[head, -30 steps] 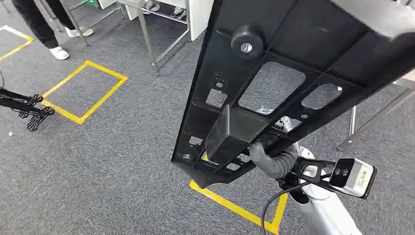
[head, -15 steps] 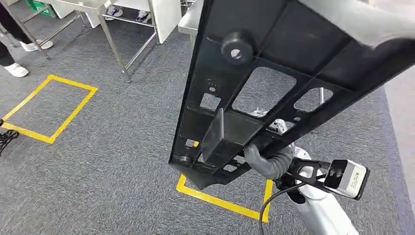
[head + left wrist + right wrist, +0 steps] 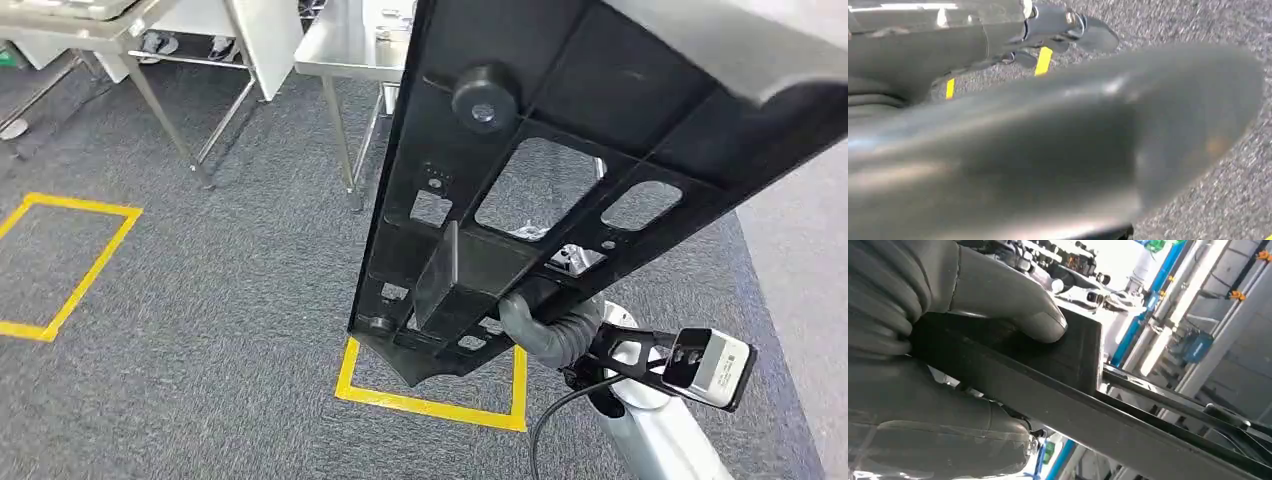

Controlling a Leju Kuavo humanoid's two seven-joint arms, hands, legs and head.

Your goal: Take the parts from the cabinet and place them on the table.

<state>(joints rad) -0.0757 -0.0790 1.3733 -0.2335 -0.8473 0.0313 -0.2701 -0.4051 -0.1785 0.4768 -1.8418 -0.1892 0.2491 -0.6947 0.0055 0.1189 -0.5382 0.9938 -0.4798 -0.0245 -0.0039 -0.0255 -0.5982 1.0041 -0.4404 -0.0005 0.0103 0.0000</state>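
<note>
Black plastic part [image 3: 560, 170], long and pierced with cutouts, hangs over grey carpet [image 3: 200, 340], gripped at its lower end by the right hand [image 3: 548, 325]. Since a second ago the view has swung toward a steel table [image 3: 345, 45]. The left hand [image 3: 1048, 150] is a blur, perhaps empty; I cannot tell.

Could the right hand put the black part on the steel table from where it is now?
Probably not yet. The right hand grips the black part low over the carpet, and the steel table stands farther ahead, with open carpet between, so nothing blocks the way.
</note>
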